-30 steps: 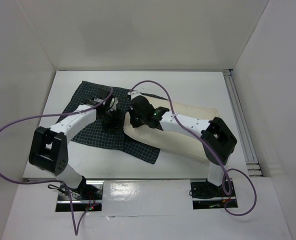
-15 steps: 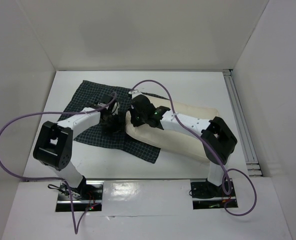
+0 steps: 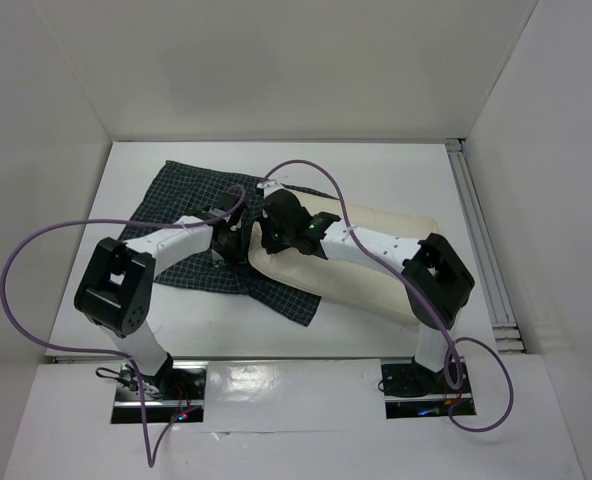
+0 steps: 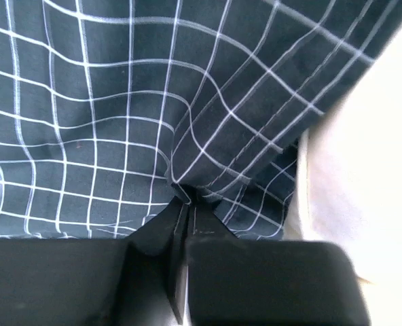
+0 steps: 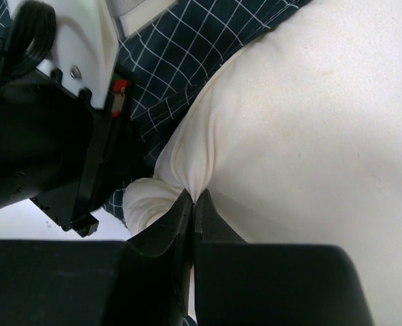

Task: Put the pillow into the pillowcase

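The dark checked pillowcase (image 3: 191, 225) lies spread on the left half of the table, its right edge next to the cream pillow (image 3: 376, 265). My left gripper (image 3: 238, 243) is shut on a pinched fold of the pillowcase (image 4: 208, 129) at that edge, with the pillow (image 4: 364, 170) just to its right. My right gripper (image 3: 273, 240) is shut on a bunched corner of the pillow (image 5: 303, 109). In the right wrist view the pillowcase (image 5: 187, 47) and the left gripper's body (image 5: 45, 129) sit close on the left.
White walls close the table on three sides. A metal rail (image 3: 481, 245) runs along the right edge. Purple cables (image 3: 36, 250) loop off both arms. The two wrists stand almost against each other at the table's middle.
The left arm has moved down beside the pillow's corner. Its gripper opened wide and then closed on the pillowcase edge. The right arm has stayed put, gripping the pillow.
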You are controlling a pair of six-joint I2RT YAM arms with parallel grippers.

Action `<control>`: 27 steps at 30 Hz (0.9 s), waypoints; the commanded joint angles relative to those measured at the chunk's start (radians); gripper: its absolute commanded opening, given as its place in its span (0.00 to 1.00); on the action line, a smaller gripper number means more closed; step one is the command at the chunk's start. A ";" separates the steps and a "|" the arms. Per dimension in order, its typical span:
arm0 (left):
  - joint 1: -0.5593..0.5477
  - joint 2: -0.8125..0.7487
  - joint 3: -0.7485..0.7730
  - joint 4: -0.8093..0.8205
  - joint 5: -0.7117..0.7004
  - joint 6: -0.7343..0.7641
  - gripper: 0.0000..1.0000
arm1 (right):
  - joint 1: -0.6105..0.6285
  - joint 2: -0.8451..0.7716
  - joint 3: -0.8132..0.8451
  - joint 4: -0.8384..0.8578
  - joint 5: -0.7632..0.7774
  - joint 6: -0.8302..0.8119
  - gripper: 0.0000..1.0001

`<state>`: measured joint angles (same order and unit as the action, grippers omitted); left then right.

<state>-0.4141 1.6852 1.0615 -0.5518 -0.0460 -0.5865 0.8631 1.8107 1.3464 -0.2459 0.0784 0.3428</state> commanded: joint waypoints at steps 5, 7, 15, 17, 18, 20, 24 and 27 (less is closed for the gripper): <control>0.000 -0.042 0.078 -0.062 -0.002 -0.007 0.00 | -0.004 -0.021 0.046 0.077 -0.031 0.004 0.00; 0.000 -0.067 0.078 -0.074 0.044 -0.007 0.00 | -0.004 -0.011 0.060 0.062 -0.031 0.004 0.00; 0.011 -0.205 0.078 -0.092 0.141 0.004 0.00 | -0.004 0.052 0.117 0.037 -0.041 0.013 0.00; 0.040 -0.231 0.089 -0.092 0.187 -0.006 0.00 | -0.004 0.052 0.117 0.050 -0.052 0.022 0.00; 0.050 -0.231 0.089 -0.092 0.199 -0.006 0.00 | -0.004 0.052 0.108 0.063 -0.052 0.022 0.00; 0.081 -0.254 0.098 -0.092 0.231 -0.006 0.00 | -0.004 0.052 0.094 0.074 -0.063 0.033 0.00; 0.104 -0.263 0.098 -0.082 0.290 0.039 0.00 | -0.004 0.052 0.085 0.085 -0.063 0.033 0.00; 0.104 -0.275 0.089 -0.073 0.343 0.060 0.00 | -0.004 0.076 0.137 0.085 -0.063 0.042 0.00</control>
<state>-0.3069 1.4487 1.1259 -0.6281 0.2058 -0.5678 0.8581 1.8668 1.4101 -0.2539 0.0559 0.3553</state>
